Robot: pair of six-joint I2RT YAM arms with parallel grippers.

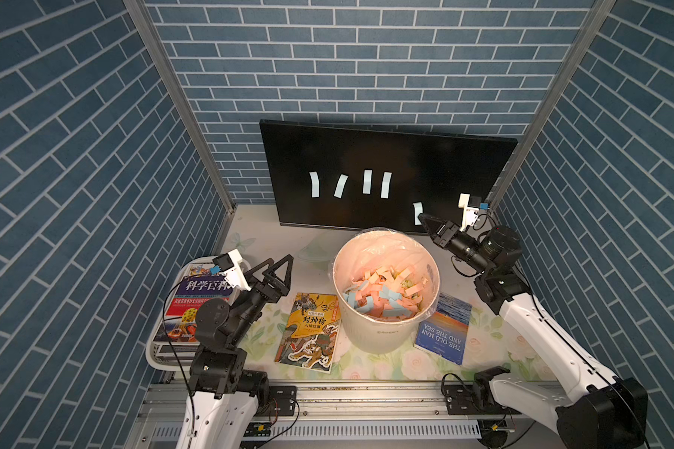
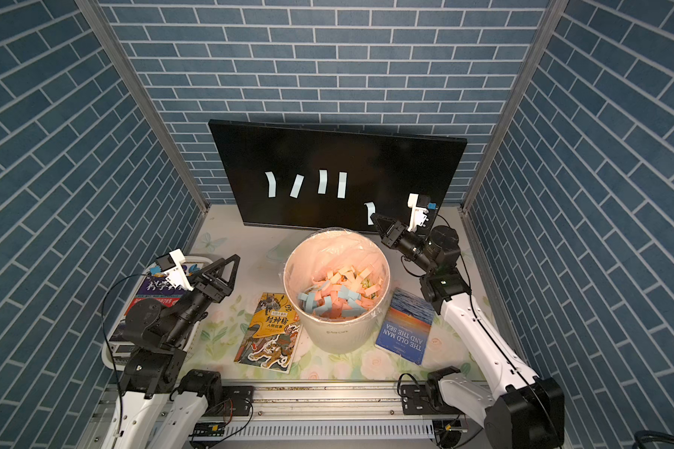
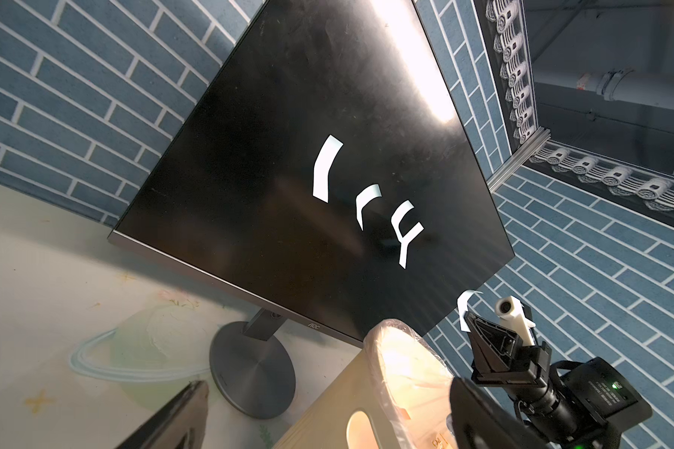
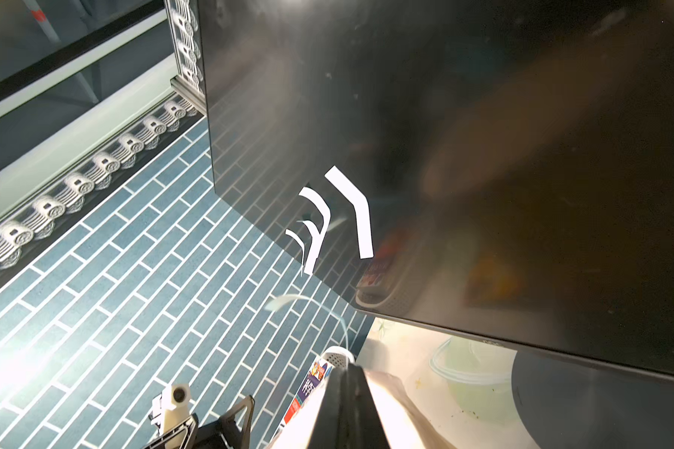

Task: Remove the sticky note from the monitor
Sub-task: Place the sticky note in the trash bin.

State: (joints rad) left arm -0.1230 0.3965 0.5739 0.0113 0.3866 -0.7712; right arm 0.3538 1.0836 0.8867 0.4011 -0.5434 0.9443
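one monitor (image 1: 425, 167), five sticky notes (image 1: 367, 181), one bin (image 1: 382, 338)

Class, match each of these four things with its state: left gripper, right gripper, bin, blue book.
Things:
1. left gripper
2. right gripper
3. bin
4. blue book

States:
A. lying flat on the table
B. open
C. shut on a sticky note
D. full of paper strips

Pairs: 1-B, 2-C, 3-D, 4-A

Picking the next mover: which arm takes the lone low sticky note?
Right. The right gripper is shut on that sticky note at the monitor; left gripper hangs open by the books.
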